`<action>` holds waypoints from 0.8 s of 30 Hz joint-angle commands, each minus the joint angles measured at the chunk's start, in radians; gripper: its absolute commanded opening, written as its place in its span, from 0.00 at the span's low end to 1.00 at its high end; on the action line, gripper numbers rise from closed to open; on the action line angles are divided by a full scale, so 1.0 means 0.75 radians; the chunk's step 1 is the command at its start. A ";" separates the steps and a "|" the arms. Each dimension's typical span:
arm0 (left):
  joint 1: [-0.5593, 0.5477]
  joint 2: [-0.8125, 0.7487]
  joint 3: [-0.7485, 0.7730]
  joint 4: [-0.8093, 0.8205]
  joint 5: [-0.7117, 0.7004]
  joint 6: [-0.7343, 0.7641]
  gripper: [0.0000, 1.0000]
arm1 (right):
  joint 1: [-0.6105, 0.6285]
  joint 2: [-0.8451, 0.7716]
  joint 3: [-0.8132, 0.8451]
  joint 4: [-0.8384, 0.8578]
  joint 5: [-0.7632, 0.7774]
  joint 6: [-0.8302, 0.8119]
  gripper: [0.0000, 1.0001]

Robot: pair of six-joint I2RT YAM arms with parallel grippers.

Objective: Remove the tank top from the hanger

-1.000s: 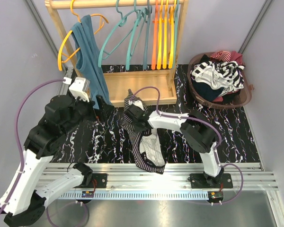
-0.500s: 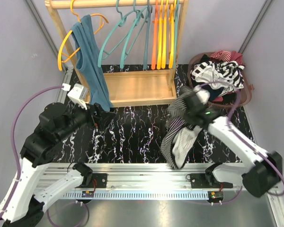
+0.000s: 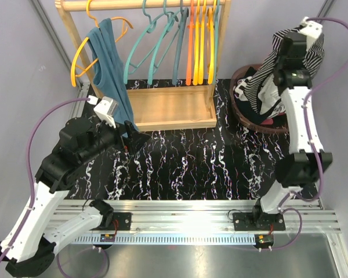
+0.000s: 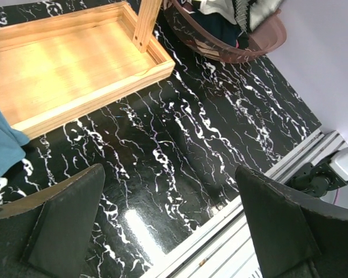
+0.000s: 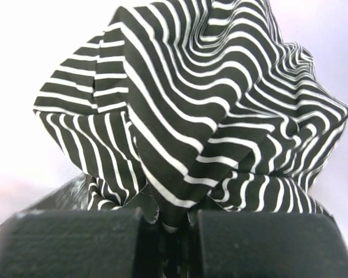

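A black, white-veined table [image 3: 220, 162] fills the space between pale walls, with a wooden rack [image 3: 168, 107] at its far side and a brown basket [image 3: 265, 128] of heaped clothes to the right. The right arm stands tall over that basket, its right hand [image 5: 168, 223] pressed together on a bunched black-and-white striped garment [image 5: 191, 104] that hangs clear of the rack. By my reading, this piece is already off its hanger and only needs dropping in. The blue tank top [image 3: 109, 69] hangs on the orange hanger [image 3: 78, 58] at the rack's left end, draped down toward the rack's base, so it is not yet removed. The left hand [image 4: 174, 226] is spread wide and empty, high above the table just beside the blue hem, and touches nothing that I can see. The other hangers [image 3: 180, 40] look bare. The right fingertips are buried in stripes, and the cloth is too crumpled to tell its cut — it is possibly a tank top. From above I cannot tell whether both blue straps sit on the hanger. The left wrist view catches only a blue corner.
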 commanded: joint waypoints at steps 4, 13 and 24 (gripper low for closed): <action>-0.007 -0.019 -0.029 0.124 0.018 -0.053 0.99 | -0.073 0.395 0.093 0.603 0.204 -0.426 0.00; -0.007 -0.064 0.010 0.016 -0.192 -0.045 0.99 | -0.088 0.823 0.085 -0.012 -0.250 0.020 0.00; 0.020 0.136 0.392 -0.307 -0.610 0.121 0.99 | -0.161 0.684 0.365 -0.543 -0.463 0.235 0.99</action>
